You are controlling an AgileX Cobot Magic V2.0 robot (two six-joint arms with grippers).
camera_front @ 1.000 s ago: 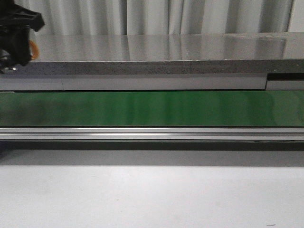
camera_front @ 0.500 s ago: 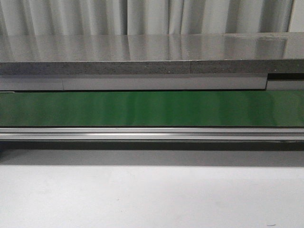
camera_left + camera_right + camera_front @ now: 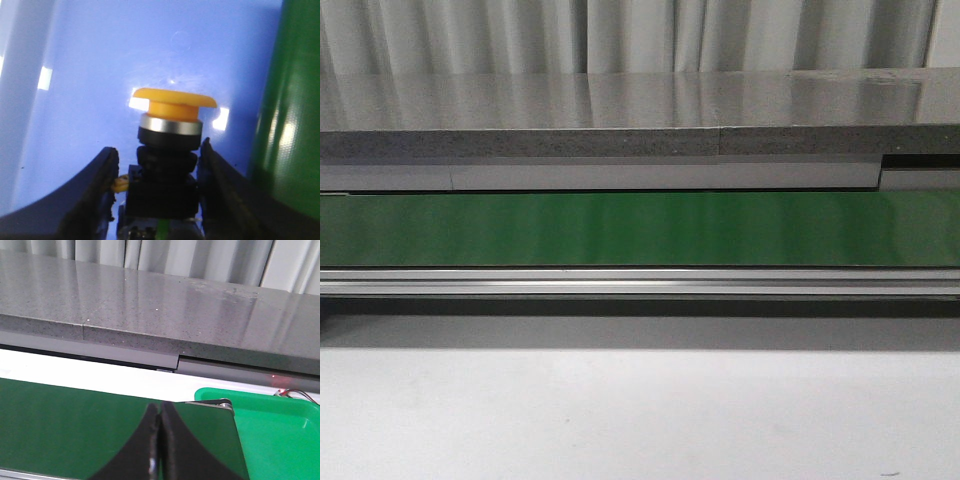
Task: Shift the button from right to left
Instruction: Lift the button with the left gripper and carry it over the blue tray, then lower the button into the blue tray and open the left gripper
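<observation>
Left claw (image 3: 157,200) gone from front view | grips button (image 3: 170,145) | right claw (image 3: 160,440) clenched | no writing

right end effector (image 3: 160,450): fingers pressed together, empty | over green belt (image 3: 65,430) | green tray (image 3: 280,435) beside

the small push-button (image 3: 167,150) has an orange-yellow round cap, a silver ring and a black blocky body with a green mark. behind it lies a glossy blue surface (image 3: 125,55). the conveyor belt (image 3: 640,228) is plain dark green, the stone counter (image 3: 620,110) speckled grey.
</observation>
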